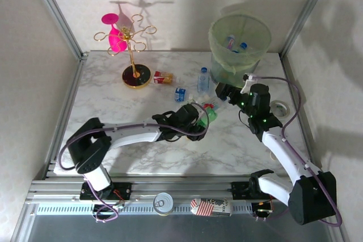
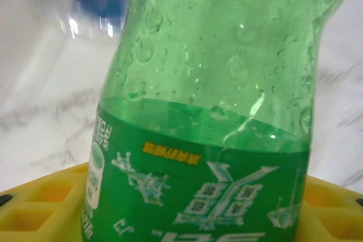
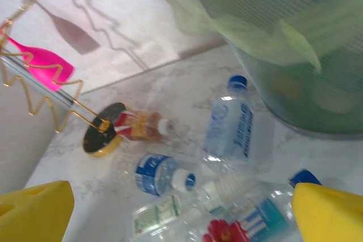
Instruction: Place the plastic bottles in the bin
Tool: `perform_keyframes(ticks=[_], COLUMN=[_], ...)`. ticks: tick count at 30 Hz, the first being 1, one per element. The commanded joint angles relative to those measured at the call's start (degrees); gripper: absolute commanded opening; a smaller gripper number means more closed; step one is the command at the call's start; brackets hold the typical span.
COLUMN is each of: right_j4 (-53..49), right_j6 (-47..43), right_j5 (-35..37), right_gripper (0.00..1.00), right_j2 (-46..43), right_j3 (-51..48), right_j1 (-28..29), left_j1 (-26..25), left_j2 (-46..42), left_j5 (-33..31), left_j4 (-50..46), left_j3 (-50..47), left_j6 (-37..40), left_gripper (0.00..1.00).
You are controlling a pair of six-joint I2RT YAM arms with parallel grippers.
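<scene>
Top cam: L hand (image 1: 205, 116) is out at mid bench (image 1: 113, 100), pinching a green bottle (image 1: 211, 115) low on the marble, near the bin (image 1: 256, 55). R hand (image 1: 222, 91) sits just in front of the bin, fingers spread, nothing in them. The bin stands at far right w/ two blue-cap bottles (image 1: 243, 46) inside. A clear bottle (image 1: 203, 79) lies just left of it. A red-label bottle (image 1: 163, 77) lies beside the gold stand (image 1: 133, 55) w/ pink glasses (image 1: 115, 35).

L wrist cam: the green bottle is v. close, its label between the yellow pads (image 2: 39, 202), one at each side, touching it. Droplets inside the bottle.

R wrist cam: yellow fingers (image 3: 34, 211) wide apart, empty. Beyond them, clear bottles lie loose on the bench. A blue-label one (image 3: 229, 126) lies close beside the bin wall.
</scene>
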Motion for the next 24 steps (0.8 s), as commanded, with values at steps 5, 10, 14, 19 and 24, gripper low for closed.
perform_keyframes(ticks=[5, 10, 14, 19, 24], right_j4=[8.03, 12.83, 17.53, 23.44, 29.19], right_j6=[-0.83, 0.93, 4.43, 8.77, 12.36], right_j5=[-12.68, -20.51, -27.73, -31.42, -35.79], right_gripper=[0.99, 0.99, 0.98, 0.91, 0.81], right_j2=[-0.68, -0.63, 1.3, 3.76, 6.77], right_j3=[5.52, 5.37, 3.7, 1.12, 0.26], right_j1=[0.18, 0.18, 0.19, 0.18, 0.74], left_j1=[1.22, 3.3, 3.89, 3.89, 3.89], left_j2=[-8.49, -8.8, -7.8, -6.46, -6.39], left_j5=[-4.42, -1.02, 2.87, 5.68, 7.34], left_j4=[26.77, 36.95, 40.14, 39.62, 39.49], left_j3=[-6.26, -7.29, -7.12, -7.67, -8.83], left_j6=[-7.12, -9.16, -9.84, -11.4, -12.9], left_gripper=[0.48, 0.48, 0.48, 0.49, 0.5])
